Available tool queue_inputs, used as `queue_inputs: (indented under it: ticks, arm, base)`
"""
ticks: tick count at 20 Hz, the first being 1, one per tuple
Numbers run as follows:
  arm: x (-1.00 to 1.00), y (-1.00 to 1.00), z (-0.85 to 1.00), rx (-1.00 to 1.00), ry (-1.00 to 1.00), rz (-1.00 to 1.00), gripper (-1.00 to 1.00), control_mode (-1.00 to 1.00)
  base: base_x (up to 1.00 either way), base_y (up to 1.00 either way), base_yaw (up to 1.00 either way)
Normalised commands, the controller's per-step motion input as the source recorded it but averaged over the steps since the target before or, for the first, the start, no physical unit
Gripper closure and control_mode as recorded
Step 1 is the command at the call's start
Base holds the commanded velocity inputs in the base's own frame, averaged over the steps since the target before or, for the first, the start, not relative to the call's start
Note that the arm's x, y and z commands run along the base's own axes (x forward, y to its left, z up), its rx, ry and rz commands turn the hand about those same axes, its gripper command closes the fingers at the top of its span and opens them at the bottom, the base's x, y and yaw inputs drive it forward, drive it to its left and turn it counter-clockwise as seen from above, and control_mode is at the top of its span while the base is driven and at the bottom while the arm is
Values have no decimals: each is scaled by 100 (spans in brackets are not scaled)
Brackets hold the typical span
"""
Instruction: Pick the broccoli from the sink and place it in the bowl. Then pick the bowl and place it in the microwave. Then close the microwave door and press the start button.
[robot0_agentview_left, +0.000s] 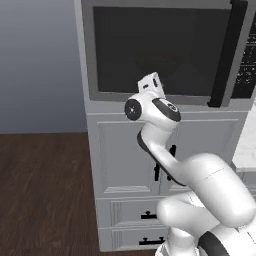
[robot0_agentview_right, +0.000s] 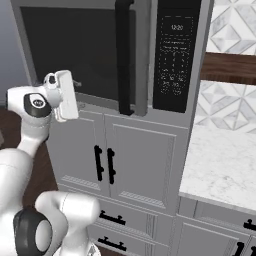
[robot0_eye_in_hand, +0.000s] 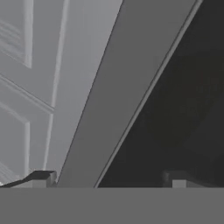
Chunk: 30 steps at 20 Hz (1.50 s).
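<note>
Hand view: gripper (robot0_eye_in_hand: 107, 179) spread wide, holding nothing, tips against door's (robot0_agentview_left: 160, 50) lower grey frame beside dark glass. Door shut on microwave (robot0_agentview_right: 107, 55); long black bar handle (robot0_agentview_right: 125, 57) upright beside black button panel (robot0_agentview_right: 175, 55). Grey panelled cabinets (robot0_agentview_right: 125, 160) below, marble counter (robot0_agentview_right: 225, 165) right.

The big grey microwave door (robot0_agentview_right: 90, 55) has a smooth matt frame and a dark, slightly shiny glass window. Its long black bar handle (robot0_agentview_right: 125, 57) looks like smooth plastic. The grey cabinet doors (robot0_agentview_right: 140, 160) below look painted and matt. The white stone counter (robot0_agentview_right: 225, 165) looks polished, like marble. The dark brown floor (robot0_agentview_left: 45, 195) shows wood grain.
</note>
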Motion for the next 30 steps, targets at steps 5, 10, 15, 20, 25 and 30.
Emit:
queue_inputs:
  ticks: [5, 10, 15, 20, 25, 30]
  arm:
    - [59, -32, 3, 2, 2, 0, -100, -100]
    - [9, -53, 17, 11, 0, 2, -100, -100]
    - [-33, -55, 14, 18, -1, 9, -100, -100]
    - [-59, -56, 6, 25, -4, 12, -100, -100]
    - [-98, -39, 3, 41, -4, 7, -100, -100]
    - [-55, -38, -16, 24, 14, 1, -100, -100]
  base:
    - [0, 0, 0]
    - [0, 0, 0]
    - [0, 0, 0]
    - [0, 0, 0]
    - [0, 0, 0]
    - [0, 0, 0]
